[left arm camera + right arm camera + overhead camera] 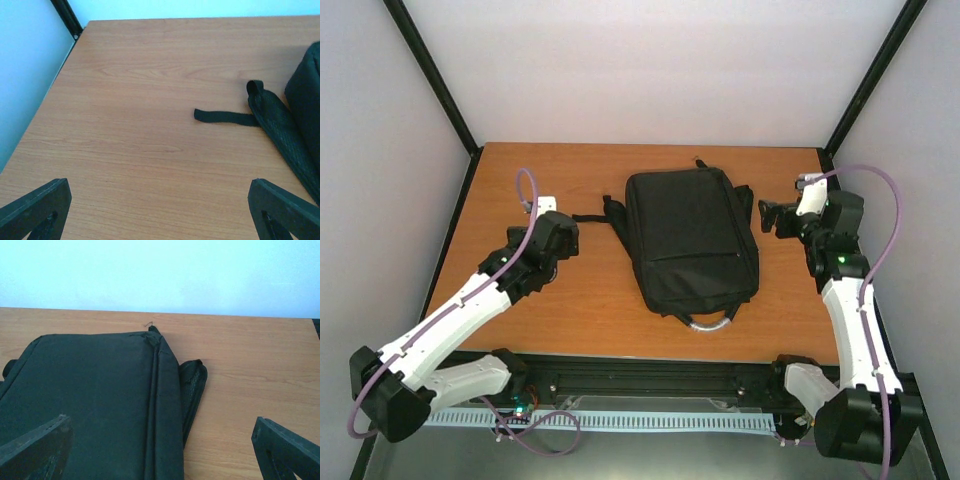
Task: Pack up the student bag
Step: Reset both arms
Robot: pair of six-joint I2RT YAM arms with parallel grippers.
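The student bag [690,240] is a large black backpack lying flat in the middle of the wooden table, its grey handle loop [710,322] toward the near edge. A thin black strap [225,116] and a padded strap [280,130] trail from its left side. My left gripper [563,236] hovers left of the bag, open, with only bare wood between its fingers [35,210]. My right gripper [772,216] stands open at the bag's right far corner. In the right wrist view the bag [90,405] and a padded strap [194,382] lie ahead of the spread fingers [285,450], apart from them.
The wooden table [570,310] is boxed in by pale walls with black corner posts [430,75] at the back left and right. Purple cables [525,215] loop along both arms. A black rail [650,380] runs along the near edge.
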